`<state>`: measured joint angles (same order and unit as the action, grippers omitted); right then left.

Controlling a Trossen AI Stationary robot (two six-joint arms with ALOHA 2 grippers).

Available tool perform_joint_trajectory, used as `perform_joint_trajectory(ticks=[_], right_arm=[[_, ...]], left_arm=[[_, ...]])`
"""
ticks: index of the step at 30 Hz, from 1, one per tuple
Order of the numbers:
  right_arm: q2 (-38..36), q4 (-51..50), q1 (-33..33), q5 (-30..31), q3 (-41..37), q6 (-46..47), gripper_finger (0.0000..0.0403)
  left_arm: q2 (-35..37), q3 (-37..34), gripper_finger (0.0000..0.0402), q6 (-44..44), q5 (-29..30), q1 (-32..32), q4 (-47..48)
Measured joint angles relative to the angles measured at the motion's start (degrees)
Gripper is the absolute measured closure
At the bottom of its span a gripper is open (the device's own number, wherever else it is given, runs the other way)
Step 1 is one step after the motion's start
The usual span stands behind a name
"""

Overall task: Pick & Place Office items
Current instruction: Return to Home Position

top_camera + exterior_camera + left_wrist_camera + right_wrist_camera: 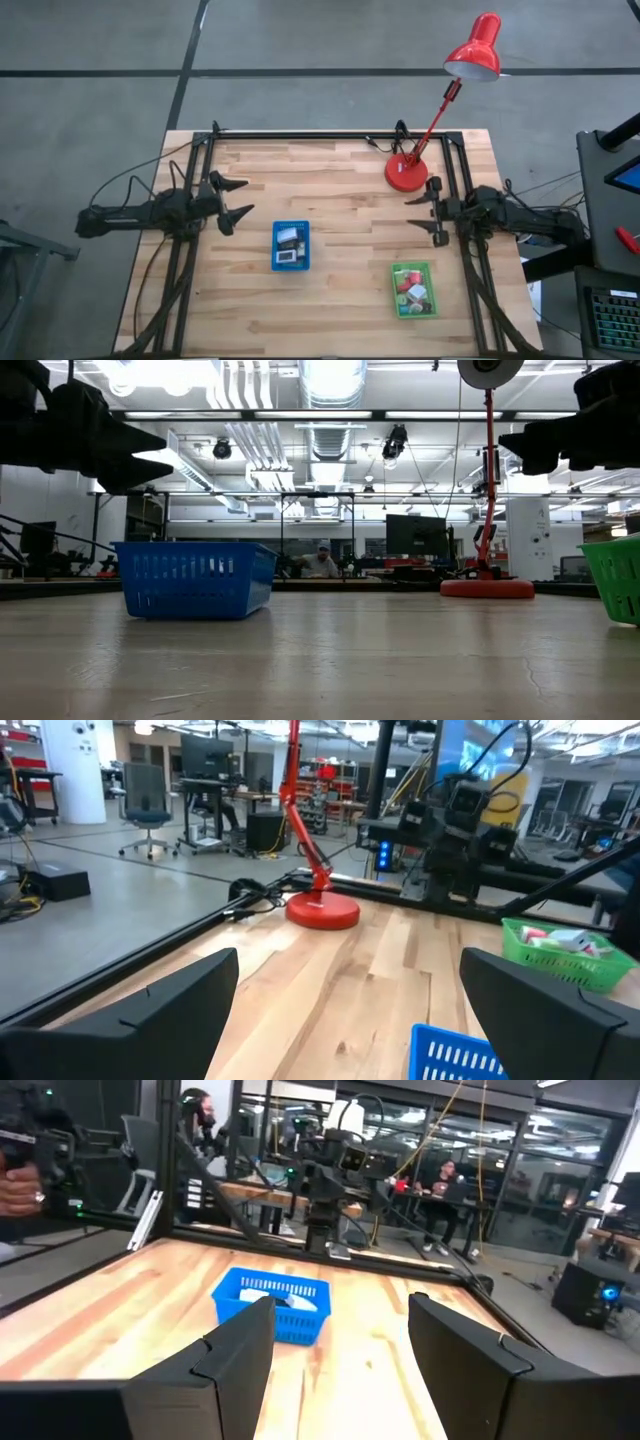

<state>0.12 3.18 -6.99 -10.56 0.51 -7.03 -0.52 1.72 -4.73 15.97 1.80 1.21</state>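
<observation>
- Fingers [150,1020] of the left gripper [238,198], dark and wedge-shaped, stand spread wide and hold nothing, near the table's [340,200] left edge
- Angular fingers [225,1370] of the right gripper [416,211] are likewise parted and bare, near the right edge
- Office items: white boxy blocks [288,240] lie in the slotted blue plastic tray [274,246]; red, white and dark pieces [414,292] sit in the green tray [395,290]
- Both trays rest on pale wood planks

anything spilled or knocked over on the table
Nothing stands out. The office items lie inside the blue bin and green bin, none loose outside them. Both bins sit upright, the red lamp stands at the back, and the left gripper and right gripper are open.
</observation>
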Motion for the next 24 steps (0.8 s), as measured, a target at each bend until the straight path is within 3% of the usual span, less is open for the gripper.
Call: perform_joint_trajectory(ticks=[8,12,24], right_arm=[[0.0,0.0,-5.2,-1.6,0.0,0.7,0.0179],[0.0,0.0,-5.3,-3.8,0.0,0.7,0.0179],[0.1,-0.2,-5.3,-7.6,0.0,2.3,0.0179]], left_arm=[[-2.3,-0.2,0.0016,1.2,1.1,3.3,-0.5],[-2.3,-1.4,0.0016,2.4,-2.9,4.7,-3.3],[-4.2,-1.4,0.0016,-5.0,-15.6,4.9,-1.2]])
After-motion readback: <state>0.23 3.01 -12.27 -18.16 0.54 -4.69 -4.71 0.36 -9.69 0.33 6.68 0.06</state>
